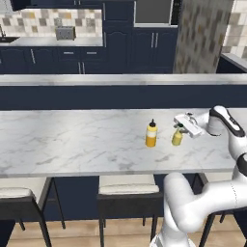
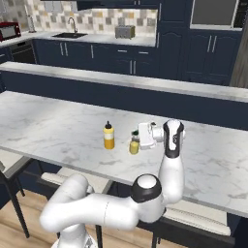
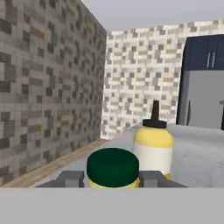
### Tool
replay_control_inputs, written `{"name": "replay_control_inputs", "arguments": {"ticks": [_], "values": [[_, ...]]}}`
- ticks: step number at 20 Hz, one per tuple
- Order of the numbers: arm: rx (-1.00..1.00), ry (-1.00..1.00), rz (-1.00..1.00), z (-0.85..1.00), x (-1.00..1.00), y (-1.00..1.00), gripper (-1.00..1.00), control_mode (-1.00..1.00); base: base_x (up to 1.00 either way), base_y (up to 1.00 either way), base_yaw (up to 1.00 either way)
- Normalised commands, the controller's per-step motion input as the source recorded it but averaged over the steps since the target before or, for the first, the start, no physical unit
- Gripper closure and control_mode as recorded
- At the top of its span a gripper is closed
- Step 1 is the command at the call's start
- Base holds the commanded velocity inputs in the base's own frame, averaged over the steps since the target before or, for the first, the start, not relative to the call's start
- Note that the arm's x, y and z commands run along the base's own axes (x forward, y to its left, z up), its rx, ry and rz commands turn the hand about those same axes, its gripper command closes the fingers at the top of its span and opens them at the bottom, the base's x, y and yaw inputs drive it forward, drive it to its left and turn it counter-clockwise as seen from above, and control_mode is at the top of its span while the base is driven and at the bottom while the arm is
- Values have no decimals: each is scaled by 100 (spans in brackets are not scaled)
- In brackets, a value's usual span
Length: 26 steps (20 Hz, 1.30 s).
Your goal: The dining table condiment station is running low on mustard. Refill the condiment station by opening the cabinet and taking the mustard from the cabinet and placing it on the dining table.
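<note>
A white robot arm reaches sideways over a long marble counter (image 1: 72,140) with stools beneath. Its tool (image 3: 113,178) is nearly closed, its two fingers (image 3: 70,178) pressed on either side of the mustard bottle (image 1: 177,137), just below the dark green cap. The bottle is tilted, its top leaning toward the tool, apparently on the marble. Just beside it, apart, stands a taller orange-yellow squeeze bottle (image 1: 151,134) with a black tip. The likely risk: if the tool opens or pulls away crookedly, it could tip the mustard into its neighbour. The near counter edge is not far; open marble stretches widely to the left and beyond.
</note>
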Motion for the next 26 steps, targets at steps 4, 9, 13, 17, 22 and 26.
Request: {"name": "replay_control_inputs", "arguments": {"ticks": [4,9,13,17,22,26], "values": [[-8,-5,-5,-56,-63,51,100,-100,0,0,0],[-10,0,-9,-54,-11,66,100,-100,0,0,0],[-4,0,-7,-57,15,38,100,-100,0,0,0],[0,0,-1,-67,28,14,100,-100,0,0,0],[0,0,3,-79,18,-8,100,-100,0,0,0],[8,-8,14,-67,-12,-74,100,-100,0,0,0]]}}
